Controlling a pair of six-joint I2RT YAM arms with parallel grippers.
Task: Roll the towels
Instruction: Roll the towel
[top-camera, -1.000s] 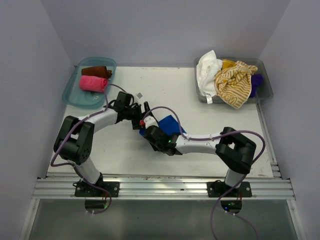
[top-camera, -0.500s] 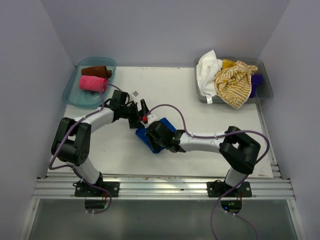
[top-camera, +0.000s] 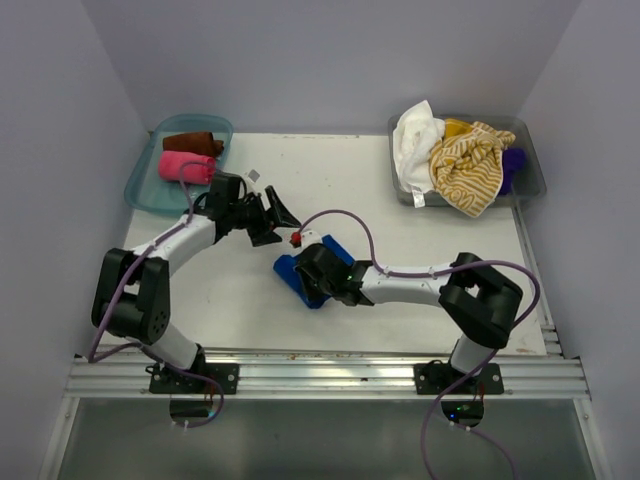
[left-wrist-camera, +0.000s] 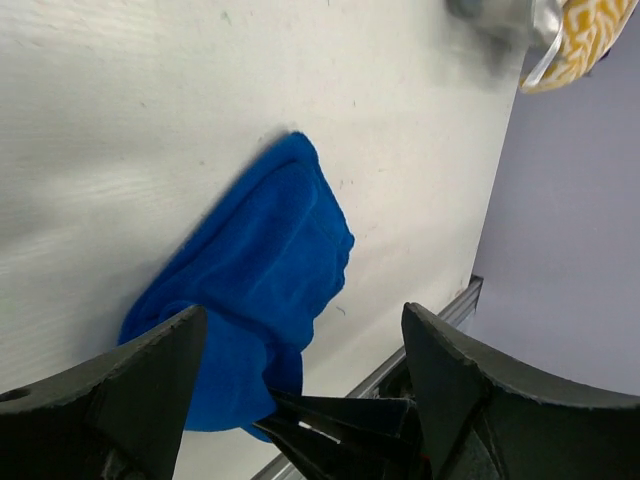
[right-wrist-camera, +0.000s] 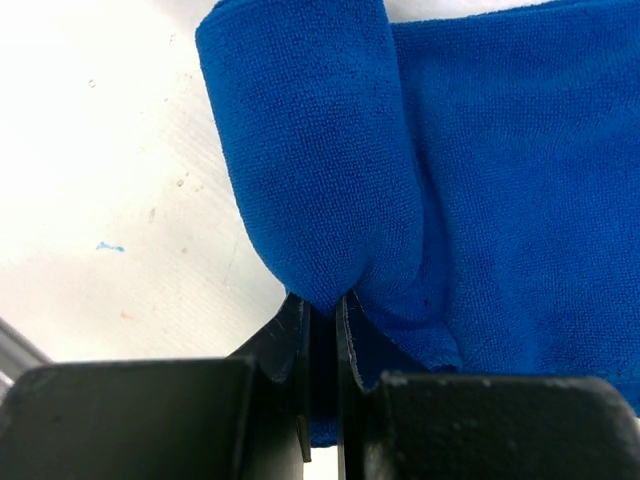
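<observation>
A royal blue towel (top-camera: 288, 267), partly rolled, lies on the white table (top-camera: 400, 200) near the middle. My right gripper (top-camera: 312, 276) lies low over it and is shut on a folded edge of the blue towel (right-wrist-camera: 310, 150); the jaws of the right gripper (right-wrist-camera: 322, 300) pinch the cloth. My left gripper (top-camera: 278, 213) is open and empty, hanging just left of and behind the towel. The left wrist view shows the blue towel (left-wrist-camera: 250, 280) beyond the spread fingers (left-wrist-camera: 150, 390), apart from them.
A teal tray (top-camera: 140, 190) at the back left holds a pink roll (top-camera: 185, 166) and a brown roll (top-camera: 192, 142). A grey bin (top-camera: 530, 180) at the back right holds loose white (top-camera: 415, 135), yellow-striped (top-camera: 468, 165) and purple (top-camera: 512, 160) towels.
My left gripper has drawn back to the left, away from the blue towel, and stands open. My right gripper has barely moved and still holds the towel.
</observation>
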